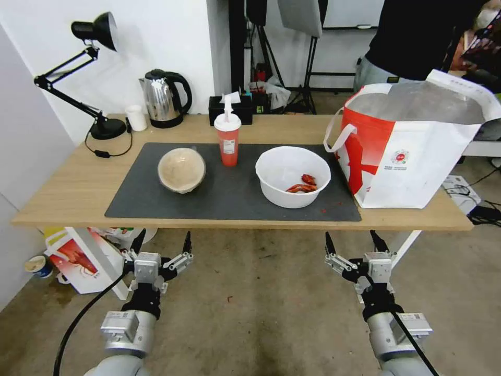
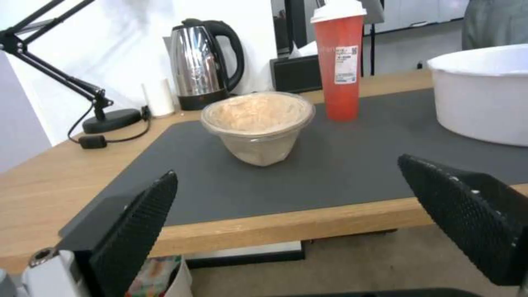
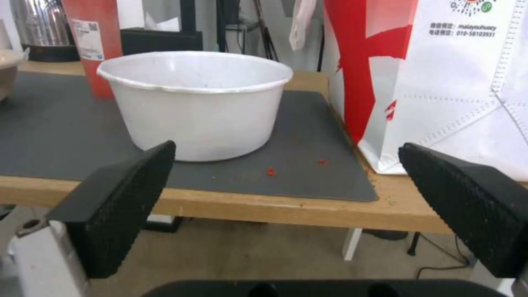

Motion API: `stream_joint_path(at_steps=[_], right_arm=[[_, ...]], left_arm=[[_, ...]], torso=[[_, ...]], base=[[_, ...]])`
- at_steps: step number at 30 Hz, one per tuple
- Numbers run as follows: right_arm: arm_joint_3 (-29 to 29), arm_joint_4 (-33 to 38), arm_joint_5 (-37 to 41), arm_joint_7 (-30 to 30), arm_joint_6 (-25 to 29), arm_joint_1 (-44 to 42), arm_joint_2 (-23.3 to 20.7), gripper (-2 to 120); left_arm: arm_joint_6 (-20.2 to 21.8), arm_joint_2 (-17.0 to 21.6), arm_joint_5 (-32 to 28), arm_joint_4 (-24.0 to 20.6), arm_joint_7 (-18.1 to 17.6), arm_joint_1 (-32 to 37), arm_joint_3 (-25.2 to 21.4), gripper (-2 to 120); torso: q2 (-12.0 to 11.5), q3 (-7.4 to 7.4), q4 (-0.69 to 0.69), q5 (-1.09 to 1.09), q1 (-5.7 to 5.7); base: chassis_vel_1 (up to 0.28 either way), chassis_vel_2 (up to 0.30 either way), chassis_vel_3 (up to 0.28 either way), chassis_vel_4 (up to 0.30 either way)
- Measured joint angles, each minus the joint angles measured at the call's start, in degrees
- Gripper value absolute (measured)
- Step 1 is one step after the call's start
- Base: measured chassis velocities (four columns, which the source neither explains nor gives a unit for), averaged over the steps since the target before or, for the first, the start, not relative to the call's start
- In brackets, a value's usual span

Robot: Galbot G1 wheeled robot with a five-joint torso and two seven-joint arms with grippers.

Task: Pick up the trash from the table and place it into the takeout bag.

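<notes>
Both arms hang short of the counter (image 1: 68, 193) above a bare concrete floor (image 1: 261, 303), left end effector (image 1: 162, 244) and right end effector (image 1: 356, 244) spread wide, holding nothing. On the grey mat (image 1: 229, 201) sit the tan bowl (image 1: 181, 169), red cup (image 1: 228, 137) and white bowl (image 1: 293, 176); the takeout bag (image 1: 412, 151) stands upright at the mat's right end. Lamp (image 1: 78, 73) and kettle (image 1: 164, 98) line the back wall.

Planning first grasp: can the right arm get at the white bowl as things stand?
Probably yes. The right tool hangs open short of the table edge, roughly in line with the white bowl. Nothing stands between them; the takeout bag sits apart to the bowl's right. The arm must reach forward first.
</notes>
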Motion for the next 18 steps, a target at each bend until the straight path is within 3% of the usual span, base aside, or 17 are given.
stream_joint_path(at_steps=[15,18], right_arm=[[-0.01,0.06,0.62,-0.11,-0.64,0.73,-1.09,100],[0.28,0.26,3.33,-0.98,-3.89,4.11,-5.86,100]], left_arm=[[0.00,0.00,0.00,0.00,-0.01,0.00,0.00,100],[0.00,0.00,0.00,0.00,-0.01,0.00,0.00,100]], torso=[[0.00,0.00,-0.01,0.02,0.00],[0.00,0.00,0.00,0.01,0.00]], base=[[0.000,0.000,0.000,0.000],[0.000,0.000,0.000,0.000]])
